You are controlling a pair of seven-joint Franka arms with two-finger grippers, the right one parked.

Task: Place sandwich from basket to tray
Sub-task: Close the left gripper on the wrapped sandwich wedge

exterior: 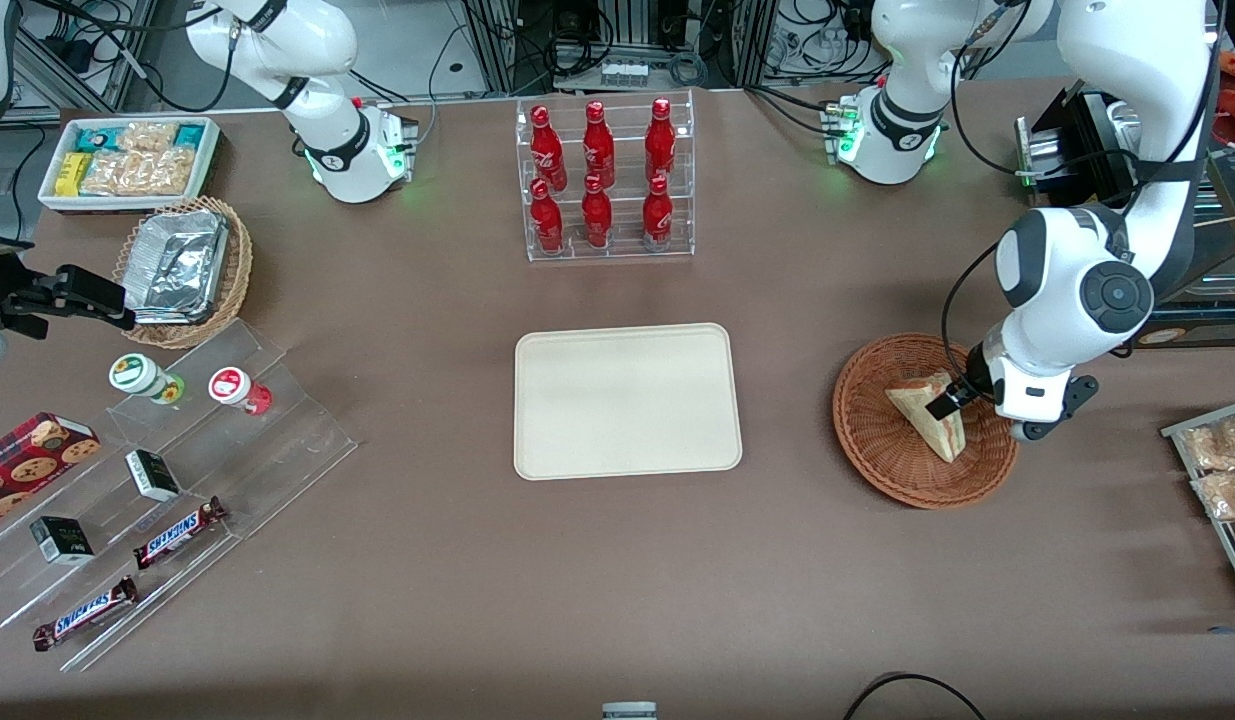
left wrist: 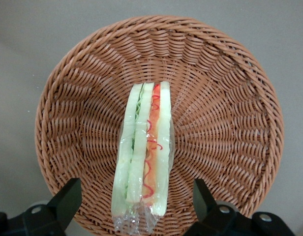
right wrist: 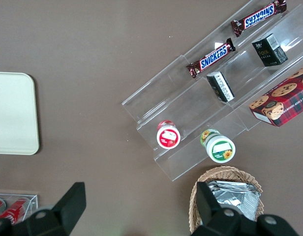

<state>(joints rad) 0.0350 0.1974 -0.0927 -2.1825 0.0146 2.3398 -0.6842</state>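
Resting on the brown counter [exterior: 617,560], the tray [exterior: 627,401] lies bare at mid-counter, well apart from the basket [exterior: 877,450], which sits toward the working arm's end. The sandwich [exterior: 929,413] lies in the basket, wrapped in clear film, its cut edge of red and green filling turned up toward the wrist camera. The tool [left wrist: 136,201] hovers low over the basket with its fingers [left wrist: 68,199] spread wide, one on either side of the sandwich [left wrist: 144,152] and neither touching it.

Assessment: the step in hand is the grasp. The wedge looks soft and the film slippery, so the closure should probably be gentle, across the flat bread faces rather than the filling edge. The tool appears to straddle the wide end of the wedge; centring nearer the middle would likely balance it better. Descent should stop short of the wicker floor [left wrist: 215,128]. A straight lift clear of the basket rim [left wrist: 269,98] is advisable before carrying toward the tray.
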